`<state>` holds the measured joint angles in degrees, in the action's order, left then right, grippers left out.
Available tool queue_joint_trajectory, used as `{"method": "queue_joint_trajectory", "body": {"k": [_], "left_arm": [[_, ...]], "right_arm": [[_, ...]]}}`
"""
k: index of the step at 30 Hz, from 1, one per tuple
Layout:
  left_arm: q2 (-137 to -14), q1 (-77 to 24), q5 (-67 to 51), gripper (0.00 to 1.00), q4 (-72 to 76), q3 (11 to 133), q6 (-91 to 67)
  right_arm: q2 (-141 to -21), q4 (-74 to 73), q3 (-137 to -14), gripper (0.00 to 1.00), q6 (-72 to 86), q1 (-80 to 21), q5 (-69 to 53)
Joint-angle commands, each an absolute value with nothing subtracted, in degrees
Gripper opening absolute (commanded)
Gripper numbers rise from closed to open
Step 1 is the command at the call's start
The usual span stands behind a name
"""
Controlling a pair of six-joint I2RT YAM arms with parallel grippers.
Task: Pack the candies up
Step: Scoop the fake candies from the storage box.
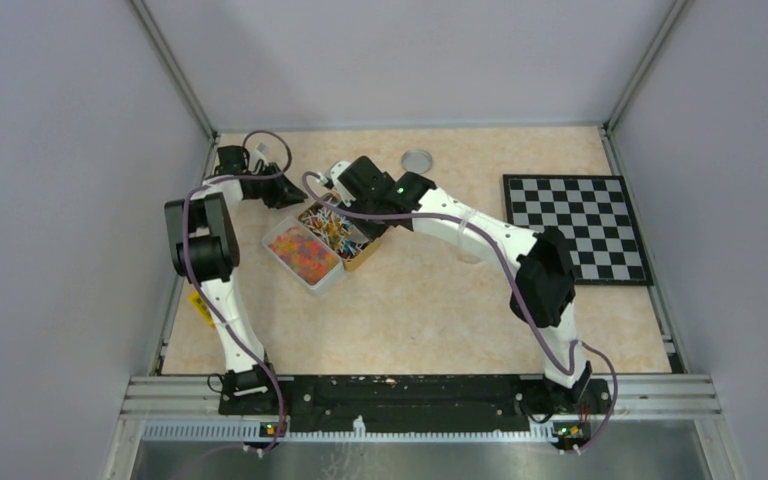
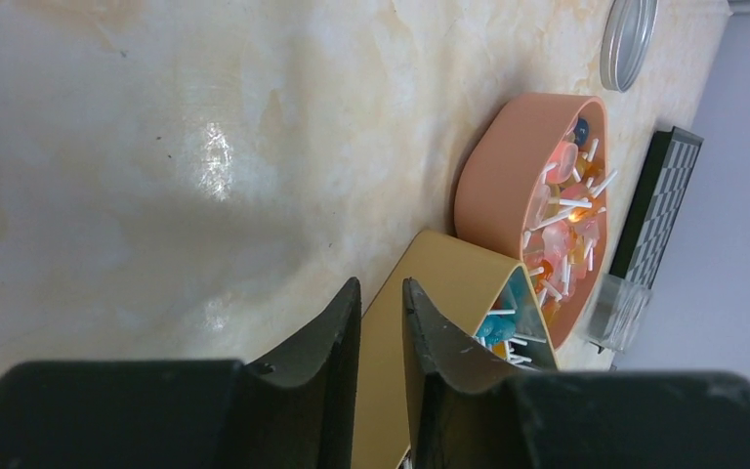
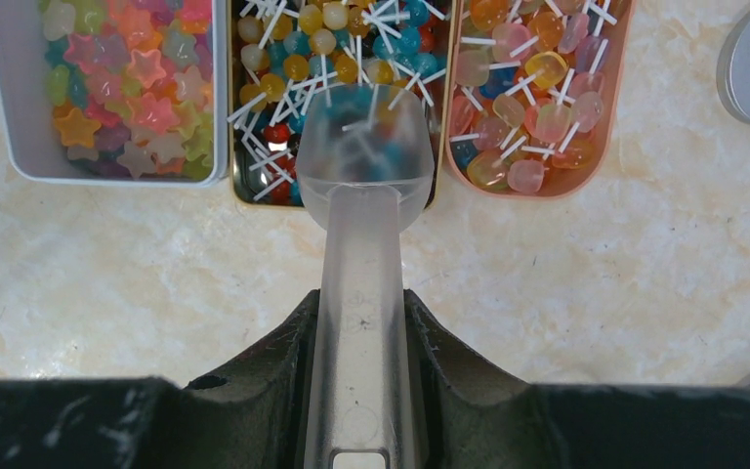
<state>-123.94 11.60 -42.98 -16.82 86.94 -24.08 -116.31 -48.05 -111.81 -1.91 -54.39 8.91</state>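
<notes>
Three open tins sit side by side, mid-table. R gripper [image 3: 361,305] is clamped on the handle of a clear scoop [image 3: 361,166]. Scoop bowl is over the middle gold tin [image 2: 469,278], above the lollipops [image 3: 332,44]; load not discernible. Star-shaped candies, small multicolour pieces, lie in the white tin [image 3: 2,107], next tin toward L-arm side, not under the scoop. L gripper [image 2: 381,287] is at the gold tin's end, jaws nearly together; cannot tell if it pinches the tin wall.

Rec.: keep scoop over gold tin, enter shallow along the tin's length, lift w/ bowl level.

Risks: spill over rim; tin sliding if unbraced.
</notes>
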Motion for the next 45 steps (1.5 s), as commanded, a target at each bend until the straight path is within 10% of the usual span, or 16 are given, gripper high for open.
{"method": "queue_joint_trajectory", "body": {"k": [1,45], "left_arm": [[-125.37,11.85,-46.02,0.27,-16.95,89.07,-24.34],[-126.78,11.86,-48.93,0.22,-19.7,90.26,-23.54]], "right_arm": [[-116.58,-43.23,-112.25,0.0,-2.87,-55.02,7.65],[-112.02,-19.94,-91.09,0.0,-4.48,-54.93,10.15]]}}
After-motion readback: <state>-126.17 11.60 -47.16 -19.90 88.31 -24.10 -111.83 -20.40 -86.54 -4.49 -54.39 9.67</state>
